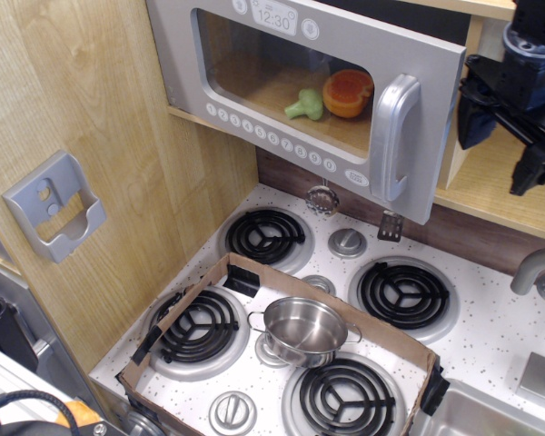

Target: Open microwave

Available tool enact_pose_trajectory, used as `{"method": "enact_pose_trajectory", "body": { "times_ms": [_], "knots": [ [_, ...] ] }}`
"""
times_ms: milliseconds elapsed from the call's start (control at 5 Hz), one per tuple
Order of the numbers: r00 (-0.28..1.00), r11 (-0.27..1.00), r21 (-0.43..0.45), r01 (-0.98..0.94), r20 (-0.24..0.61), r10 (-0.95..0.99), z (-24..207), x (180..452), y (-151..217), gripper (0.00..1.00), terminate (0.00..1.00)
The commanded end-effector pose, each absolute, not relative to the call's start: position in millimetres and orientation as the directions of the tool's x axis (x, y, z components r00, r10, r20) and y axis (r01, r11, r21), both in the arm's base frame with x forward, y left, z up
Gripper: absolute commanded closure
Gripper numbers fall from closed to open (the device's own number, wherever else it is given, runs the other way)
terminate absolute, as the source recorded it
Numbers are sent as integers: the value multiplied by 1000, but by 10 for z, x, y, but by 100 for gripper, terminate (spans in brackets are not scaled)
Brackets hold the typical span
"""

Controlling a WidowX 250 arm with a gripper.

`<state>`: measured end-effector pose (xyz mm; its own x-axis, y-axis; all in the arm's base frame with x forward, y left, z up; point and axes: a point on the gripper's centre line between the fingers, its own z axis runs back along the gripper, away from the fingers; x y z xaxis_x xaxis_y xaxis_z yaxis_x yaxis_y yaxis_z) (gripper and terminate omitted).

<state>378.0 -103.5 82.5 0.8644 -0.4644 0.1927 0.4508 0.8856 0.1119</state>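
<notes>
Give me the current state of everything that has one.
microwave: door ajar, free edge swung out from the cabinet.
gripper: open, right of the handle, touching nothing.
pot: upright, empty, on the stove.

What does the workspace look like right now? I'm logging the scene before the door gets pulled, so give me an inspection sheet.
Surface: white speckled stovetop with four coil burners.
Job's things: microwave door already ajar, its handle untouched; green and orange toy food inside.
Clutter: steel pot inside a low cardboard frame.
Grippers: gripper open, holding nothing, in the air right of the handle, not touching it.
Cables: black cable at the bottom left corner.
Surroundings: wooden side wall with a grey holder; faucet and sink at right.
</notes>
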Motion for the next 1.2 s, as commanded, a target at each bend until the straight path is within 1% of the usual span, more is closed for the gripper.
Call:
{"method": "enact_pose_trajectory", "body": {
  "times_ms": [0,400,600,800,1000],
  "knots": [
    [926,956,82,281,237,-292,955,3543,-529,0,0],
    [957,991,1,131,259,-126,787,2999,-13,0,0],
    [958,996,-60,69,281,-49,713,2719,187,0,0],
    [960,996,-78,47,279,-23,659,2591,272,0,0],
    [964,995,-97,20,264,6,590,2568,286,0,100]
  ]
}}
